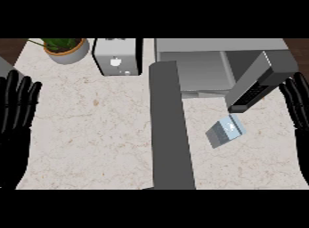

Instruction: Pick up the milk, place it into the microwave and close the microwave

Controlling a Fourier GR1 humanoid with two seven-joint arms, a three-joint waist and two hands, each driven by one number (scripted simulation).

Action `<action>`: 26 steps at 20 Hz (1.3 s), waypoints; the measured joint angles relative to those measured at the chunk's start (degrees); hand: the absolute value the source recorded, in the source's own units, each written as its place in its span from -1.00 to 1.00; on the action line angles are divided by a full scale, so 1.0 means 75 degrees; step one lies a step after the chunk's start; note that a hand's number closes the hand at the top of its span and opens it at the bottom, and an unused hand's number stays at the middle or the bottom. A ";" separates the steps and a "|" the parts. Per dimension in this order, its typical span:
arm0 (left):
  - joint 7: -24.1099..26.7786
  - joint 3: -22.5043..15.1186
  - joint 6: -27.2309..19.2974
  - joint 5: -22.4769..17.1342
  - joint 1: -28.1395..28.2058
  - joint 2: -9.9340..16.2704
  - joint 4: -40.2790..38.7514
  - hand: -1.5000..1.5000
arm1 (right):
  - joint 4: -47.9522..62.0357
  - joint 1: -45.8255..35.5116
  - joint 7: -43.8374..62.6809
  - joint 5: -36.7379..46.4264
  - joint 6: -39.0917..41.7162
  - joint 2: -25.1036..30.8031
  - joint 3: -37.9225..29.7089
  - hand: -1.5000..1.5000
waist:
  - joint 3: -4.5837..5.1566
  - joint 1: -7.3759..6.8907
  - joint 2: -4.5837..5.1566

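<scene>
Head view: milk [224,131] lies near the tabletop's right edge, before the open microwave [203,67]. Both hands rest, fingers straight, holding nothing. Pending step: right hand [306,109] grasps milk.

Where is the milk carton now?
In the head view, the milk carton lies on the counter at right, just right of the microwave's open door.

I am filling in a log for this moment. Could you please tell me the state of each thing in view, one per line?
microwave: door swung open
milk: on the counter before the microwave, lying tilted, not held
left hand: open, fingers up, at the left edge
right hand: open, fingers up, at the right edge
potted plant: upright
toaster: standing beside the plant
</scene>
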State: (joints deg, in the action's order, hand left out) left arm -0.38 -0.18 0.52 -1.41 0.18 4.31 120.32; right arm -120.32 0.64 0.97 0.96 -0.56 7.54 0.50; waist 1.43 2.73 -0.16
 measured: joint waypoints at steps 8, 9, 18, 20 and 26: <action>-0.0068 0.0631 0.0677 -0.1048 -0.0319 0.0341 -0.0677 -1.00 | -0.0496 -0.0140 0.0613 -0.0487 0.0395 0.0212 -0.0139 -1.00 | -0.0160 -0.0313 0.0014; -0.0195 0.0679 0.0769 -0.1322 -0.0203 0.0332 -0.0573 -1.00 | -0.0569 -0.0076 0.0679 -0.0673 0.0518 0.0240 -0.0139 -1.00 | -0.0166 -0.0332 0.0010; -0.0619 0.1404 0.1677 -0.2969 0.1122 0.0542 0.0285 -1.00 | -0.1060 0.0316 0.1203 -0.0701 0.0509 -0.0018 0.0012 -1.00 | -0.0186 -0.0391 0.0007; -0.0691 0.1719 0.1856 -0.3360 0.1335 0.0654 0.0446 -1.00 | -0.0924 0.0406 0.1077 -0.0502 0.0486 -0.0068 0.0016 -1.00 | -0.0187 -0.0397 0.0009; -0.0923 0.2176 0.2213 -0.3911 0.2016 0.0636 0.1095 -1.00 | -0.0249 0.0557 0.0563 -0.0016 0.0484 -0.0222 0.0037 -1.00 | -0.0190 -0.0406 0.0011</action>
State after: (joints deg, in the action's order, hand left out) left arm -7.30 16.14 17.12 -30.75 15.30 9.08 128.54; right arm -122.19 4.82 5.19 0.84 3.07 5.87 0.78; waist 0.01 -0.32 -0.08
